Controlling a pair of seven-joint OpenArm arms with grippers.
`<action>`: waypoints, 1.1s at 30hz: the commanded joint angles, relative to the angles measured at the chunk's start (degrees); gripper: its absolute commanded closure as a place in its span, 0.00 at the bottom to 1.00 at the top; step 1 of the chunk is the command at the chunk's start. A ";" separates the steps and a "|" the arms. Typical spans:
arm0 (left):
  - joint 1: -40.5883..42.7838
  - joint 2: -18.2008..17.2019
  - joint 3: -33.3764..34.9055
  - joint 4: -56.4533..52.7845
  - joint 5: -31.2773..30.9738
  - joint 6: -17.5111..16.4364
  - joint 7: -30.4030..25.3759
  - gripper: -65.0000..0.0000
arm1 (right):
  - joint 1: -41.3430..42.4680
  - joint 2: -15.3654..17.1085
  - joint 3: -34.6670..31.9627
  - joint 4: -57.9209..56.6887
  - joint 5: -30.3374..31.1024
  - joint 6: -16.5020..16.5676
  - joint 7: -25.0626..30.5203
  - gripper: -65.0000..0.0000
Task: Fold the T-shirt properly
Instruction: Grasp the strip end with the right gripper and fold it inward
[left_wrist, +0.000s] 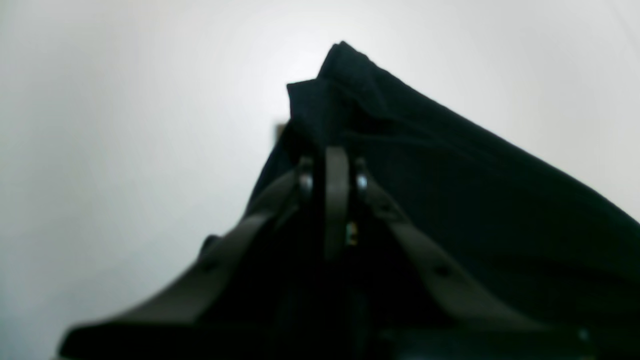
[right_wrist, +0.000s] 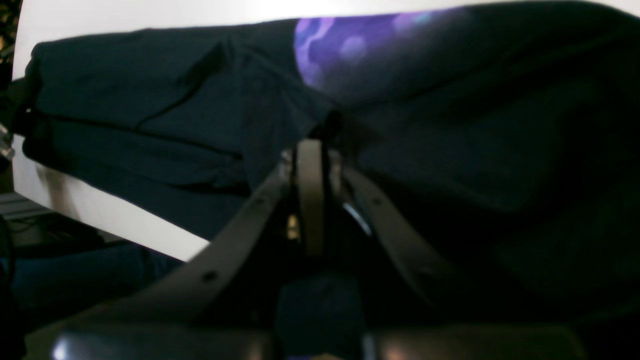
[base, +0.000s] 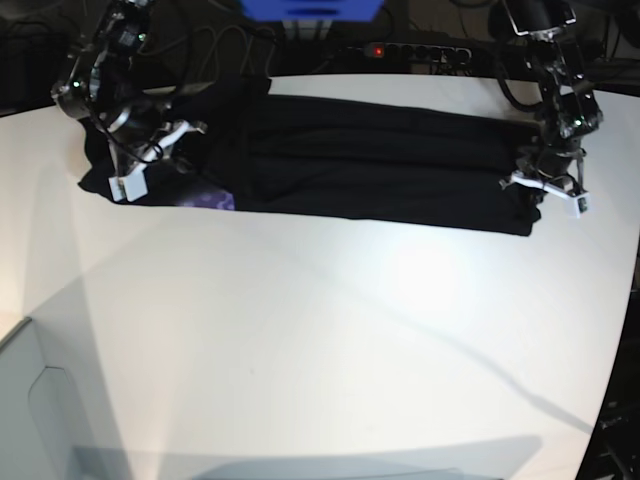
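Lying left-to-right across table (base: 300, 330), T-shirt (base: 380, 175) clamped at one end by left pincer (base: 528, 178), right pincer (base: 160, 150) shut above it, in from the other end

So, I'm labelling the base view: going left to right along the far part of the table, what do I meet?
Right gripper shut above the T-shirt, in from one end → purple print patch → T-shirt, a long black band → left gripper shut on the other end → bare white table.
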 joint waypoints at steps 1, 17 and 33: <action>-0.29 -0.96 -0.31 0.76 -0.47 -0.34 -1.11 1.00 | 0.06 0.55 0.26 0.75 1.38 -0.88 1.57 1.00; -0.29 -0.96 -0.31 0.76 -0.47 -0.34 -1.11 1.00 | -0.82 0.55 -2.47 -7.16 1.30 -7.47 3.86 1.00; -0.11 -0.96 -0.40 0.67 -0.47 -0.43 -1.11 1.00 | -1.61 -0.15 -13.81 -1.45 1.47 -7.47 3.86 1.00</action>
